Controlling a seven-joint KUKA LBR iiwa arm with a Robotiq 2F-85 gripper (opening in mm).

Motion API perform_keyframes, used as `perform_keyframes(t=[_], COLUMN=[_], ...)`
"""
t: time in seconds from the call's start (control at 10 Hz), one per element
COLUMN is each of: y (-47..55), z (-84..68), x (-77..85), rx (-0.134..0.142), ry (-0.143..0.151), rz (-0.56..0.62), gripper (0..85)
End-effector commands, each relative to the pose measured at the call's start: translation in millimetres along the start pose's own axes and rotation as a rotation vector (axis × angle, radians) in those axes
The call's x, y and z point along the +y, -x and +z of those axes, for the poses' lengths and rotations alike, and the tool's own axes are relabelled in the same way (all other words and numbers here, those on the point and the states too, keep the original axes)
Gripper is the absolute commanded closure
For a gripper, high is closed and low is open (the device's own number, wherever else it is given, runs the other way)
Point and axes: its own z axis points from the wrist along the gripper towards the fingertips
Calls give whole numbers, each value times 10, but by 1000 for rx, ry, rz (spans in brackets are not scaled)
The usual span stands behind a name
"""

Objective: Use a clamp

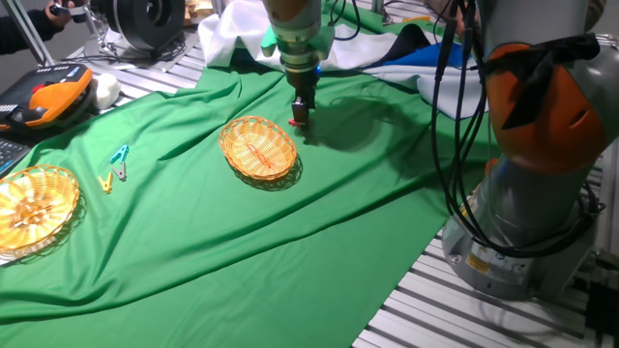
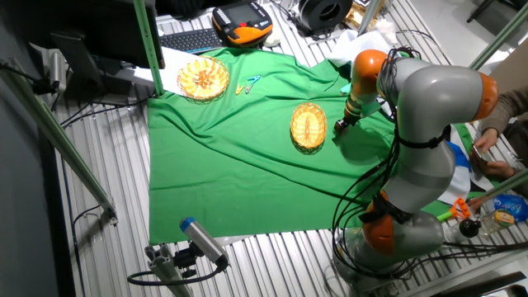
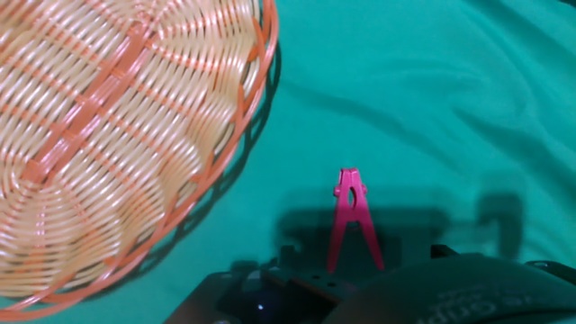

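Observation:
The red clamp (image 3: 350, 219) is a small clothespin-like clip. In the hand view its handle ends sit between my dark fingers (image 3: 297, 283) and its nose points away. My gripper (image 1: 302, 113) is open over it, just above the green cloth, right beside the rim of the nearer wicker basket (image 1: 258, 147). The clamp shows as a red speck at the fingertips in one fixed view (image 1: 295, 123). In the other fixed view the gripper (image 2: 339, 127) stands right of the basket (image 2: 308, 125); the clamp is too small to make out there.
A second wicker basket (image 1: 34, 208) lies at the cloth's left end. A teal clip (image 1: 120, 155) and a yellow clip (image 1: 107, 181) lie between the baskets. An orange-and-black pendant (image 1: 44, 101) and a keyboard sit beyond the cloth. The robot base (image 1: 527, 193) stands at the right.

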Motion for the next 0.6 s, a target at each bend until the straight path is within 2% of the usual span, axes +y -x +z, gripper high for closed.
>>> perform_keyframes(t=[0.0, 0.1, 0.5], y=[6, 10, 7], z=[14, 28, 58], x=[-1, -1, -2], rx=[-2, -3, -2], ry=[3, 6, 14], rz=[-2, -5, -12], gripper=[170, 340, 340])
